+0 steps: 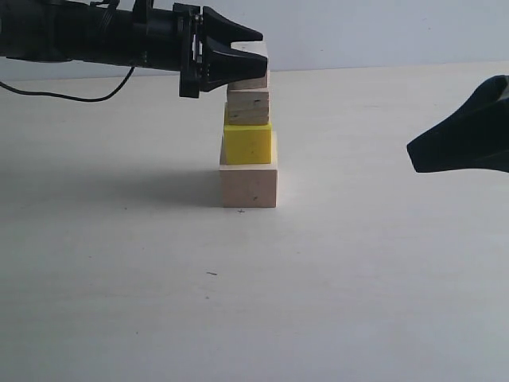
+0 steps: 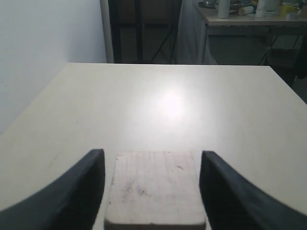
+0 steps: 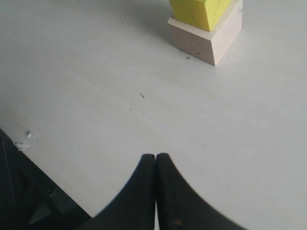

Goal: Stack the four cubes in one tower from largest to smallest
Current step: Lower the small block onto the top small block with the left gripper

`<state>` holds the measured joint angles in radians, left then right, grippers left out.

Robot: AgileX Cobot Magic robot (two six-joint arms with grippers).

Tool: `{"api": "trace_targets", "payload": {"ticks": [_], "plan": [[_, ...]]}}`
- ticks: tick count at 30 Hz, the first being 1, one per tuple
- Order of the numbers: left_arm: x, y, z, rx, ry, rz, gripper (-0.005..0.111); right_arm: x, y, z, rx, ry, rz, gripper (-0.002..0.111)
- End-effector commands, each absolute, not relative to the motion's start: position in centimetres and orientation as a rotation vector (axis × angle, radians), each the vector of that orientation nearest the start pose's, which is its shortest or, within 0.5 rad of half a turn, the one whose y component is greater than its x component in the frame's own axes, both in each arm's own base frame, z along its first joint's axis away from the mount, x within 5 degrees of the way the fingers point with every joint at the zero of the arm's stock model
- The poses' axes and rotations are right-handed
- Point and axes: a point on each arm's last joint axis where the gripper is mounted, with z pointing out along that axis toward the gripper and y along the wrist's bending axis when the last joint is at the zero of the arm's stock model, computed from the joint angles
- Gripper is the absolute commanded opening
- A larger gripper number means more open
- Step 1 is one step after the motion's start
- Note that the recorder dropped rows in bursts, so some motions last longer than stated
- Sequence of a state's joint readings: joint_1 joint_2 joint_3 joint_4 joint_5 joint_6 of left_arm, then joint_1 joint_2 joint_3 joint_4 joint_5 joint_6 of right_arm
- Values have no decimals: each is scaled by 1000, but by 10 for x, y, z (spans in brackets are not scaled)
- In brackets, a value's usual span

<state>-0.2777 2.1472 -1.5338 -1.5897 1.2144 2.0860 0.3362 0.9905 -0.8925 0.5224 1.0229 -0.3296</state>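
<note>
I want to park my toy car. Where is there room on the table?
The table is bare nearer the camera than the tower, and between the tower and the right fingers. It's crowded up high, where the left fingers flank the top cube.

The right gripper [image 3: 156, 157] has its two dark fingers pressed together, tips touching, held above the pale table [image 3: 86, 62]. Well apart from it, a yellow cube [image 3: 199, 12] sits on a larger pale wooden cube [image 3: 204, 43], cut off by the picture edge. A small cross mark [image 3: 187, 58] lies just beside the wooden cube, a dark fleck [image 3: 142, 95] farther off, and a whitish scrap [image 3: 24, 141] near the table's edge
</note>
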Motion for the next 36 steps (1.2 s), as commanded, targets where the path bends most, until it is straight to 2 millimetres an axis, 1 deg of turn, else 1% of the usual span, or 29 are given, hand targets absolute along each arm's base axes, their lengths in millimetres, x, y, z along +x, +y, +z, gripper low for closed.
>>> {"api": "trace_targets", "payload": {"ticks": [1,6,12,20,30,36], "plan": [[402,-204,224,1286,1319,-1096,62,154,95,331,-654,2446,666,0],[402,-204,227,1265,1313,-1100,65,154,94,331,-655,2447,663,0],[400,-203,237,1270,1292,-1086,65,154,94,331,-655,2447,663,0],[398,-201,231,1320,1353,-1098,65,154,94,331,-655,2447,663,0],[406,-183,231,1258,1412,-1099,65,154,94,331,-655,2447,663,0],[406,-183,231,1260,1413,-1098,65,154,94,331,-655,2447,663,0]]}}
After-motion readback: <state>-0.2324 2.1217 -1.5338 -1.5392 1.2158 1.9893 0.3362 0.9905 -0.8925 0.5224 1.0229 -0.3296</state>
